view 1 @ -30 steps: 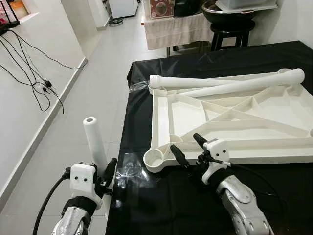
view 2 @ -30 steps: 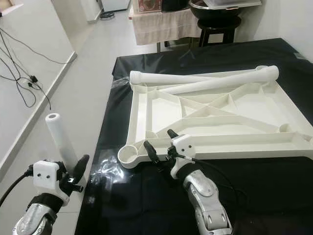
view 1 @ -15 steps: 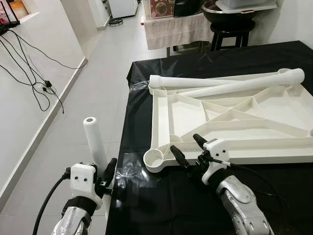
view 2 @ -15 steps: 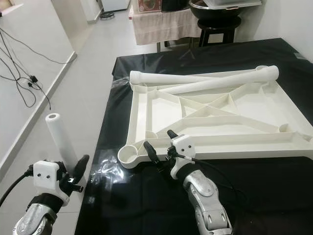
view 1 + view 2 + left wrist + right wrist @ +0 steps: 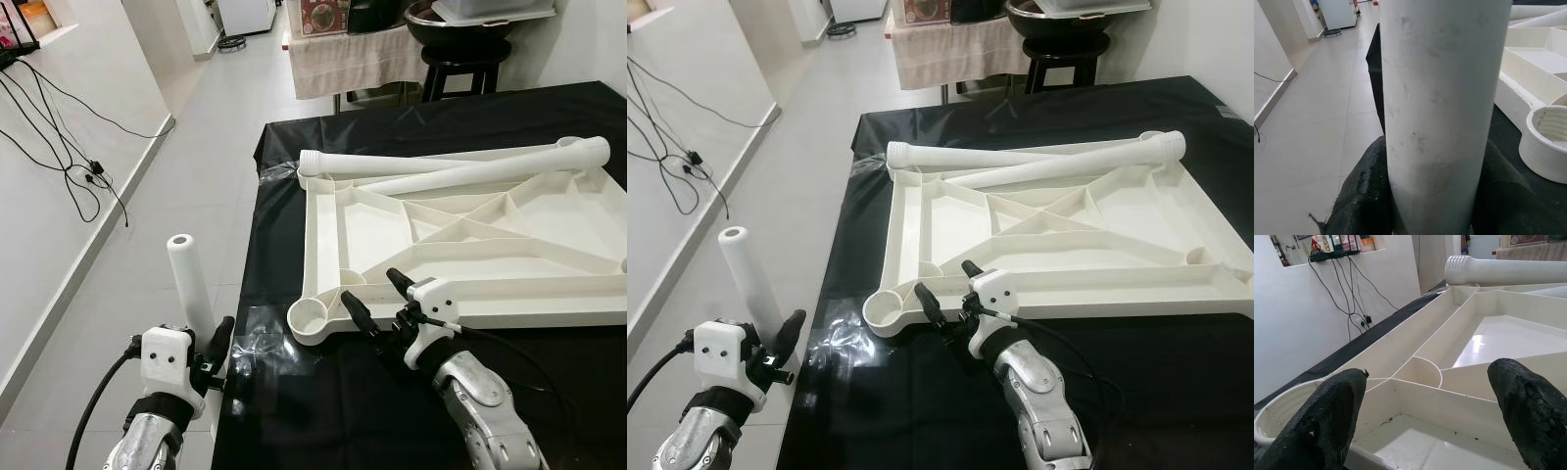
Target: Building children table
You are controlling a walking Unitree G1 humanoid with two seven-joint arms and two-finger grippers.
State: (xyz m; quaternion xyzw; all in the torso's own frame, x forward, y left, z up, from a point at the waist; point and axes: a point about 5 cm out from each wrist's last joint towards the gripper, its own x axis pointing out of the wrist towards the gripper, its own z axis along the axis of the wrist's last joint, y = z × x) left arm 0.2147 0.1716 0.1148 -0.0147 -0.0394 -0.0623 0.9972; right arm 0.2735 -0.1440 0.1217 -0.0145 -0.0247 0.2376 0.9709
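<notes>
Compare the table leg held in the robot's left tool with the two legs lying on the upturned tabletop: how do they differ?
The held leg stands nearly upright; the lying legs rest flat across the tabletop. The held leg is clamped in the left tool, beside the table's edge; the lying legs are ungripped. All are white plastic tubes.

Open floor (image 5: pixel 206 147) lies left of the black table (image 5: pixel 323 401), while the tabletop (image 5: pixel 470 245) and two loose legs (image 5: pixel 470 168) crowd its far side.
</notes>
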